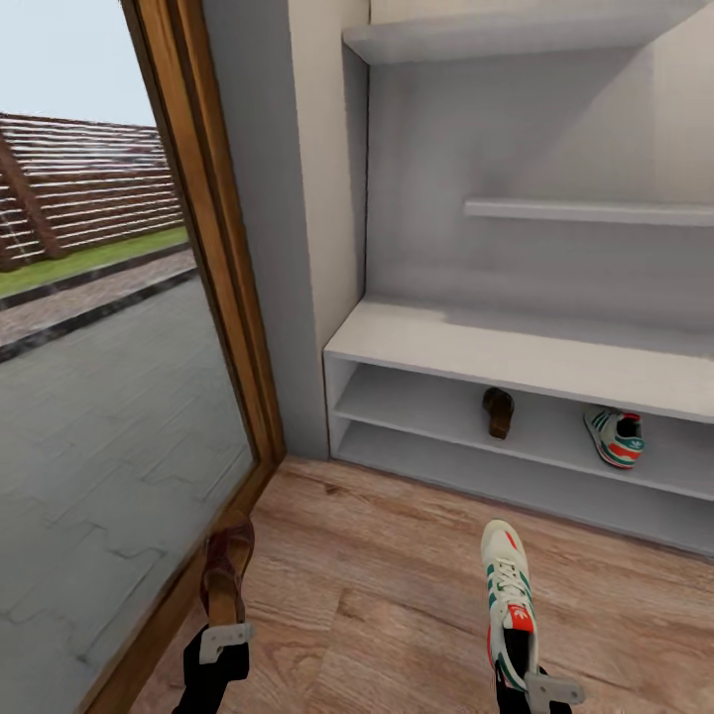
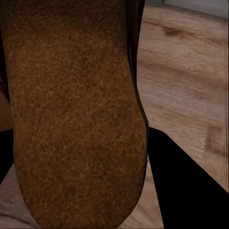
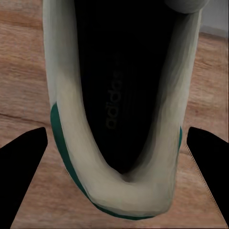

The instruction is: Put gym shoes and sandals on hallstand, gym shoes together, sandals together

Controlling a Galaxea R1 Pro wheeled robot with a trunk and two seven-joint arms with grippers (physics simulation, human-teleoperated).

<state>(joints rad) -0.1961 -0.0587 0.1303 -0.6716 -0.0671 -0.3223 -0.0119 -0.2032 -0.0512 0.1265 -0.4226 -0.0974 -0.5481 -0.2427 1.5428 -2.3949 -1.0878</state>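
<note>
gripping a sandal in left pincer, sneaker in right pincer.

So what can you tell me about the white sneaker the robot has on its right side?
The sneaker is white with green side stripes, white laces and a red patch on the tongue. It looks like leather or canvas. The right gripper holds it at the heel end, toe pointing away toward the rack. It seems lifted above the wooden floor. The right wrist view looks into its dark opening, where an "adidas" insole print shows.
</note>
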